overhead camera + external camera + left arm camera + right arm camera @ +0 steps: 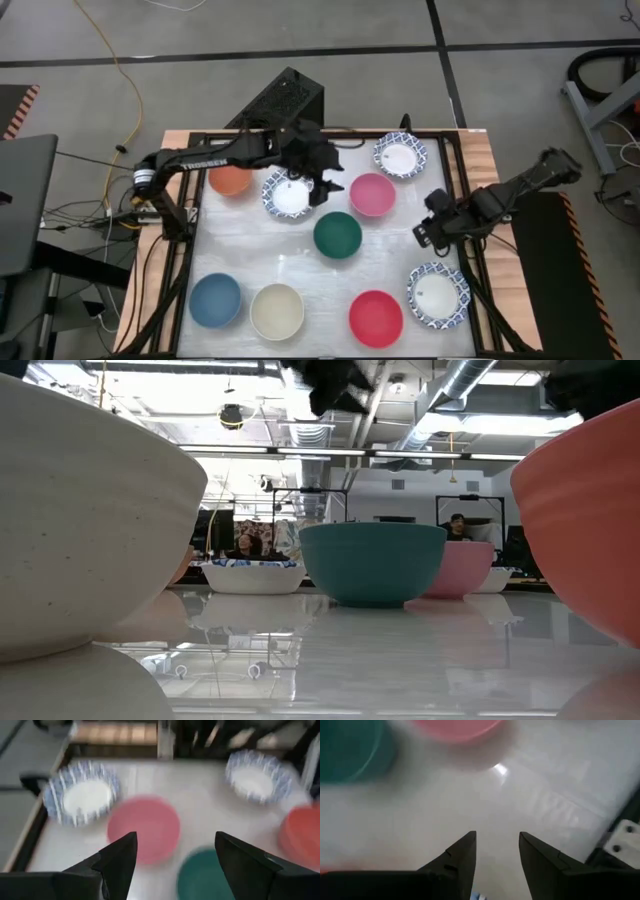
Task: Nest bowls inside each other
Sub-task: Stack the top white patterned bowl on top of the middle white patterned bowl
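Observation:
Nine bowls sit apart, each on its base, on the white table top. At the far side are an orange bowl (231, 178), two white bowls with blue patterned rims (290, 194) (400, 155) and a pink bowl (372, 194). A dark green bowl (337, 234) is in the middle. Near the front stand a blue bowl (215, 300), a cream bowl (277, 311), a red bowl (376, 318) and a third patterned bowl (438, 295). My left gripper (326, 186) hovers open between the left patterned bowl and the pink bowl (145, 827). My right gripper (428, 235) hangs open over bare table at the right.
A dark frame (455, 170) borders the table top, with wooden strips outside it. A black box (285, 100) stands behind the far edge. Bare table lies between the green bowl and the front row, and beneath my right gripper (497, 845).

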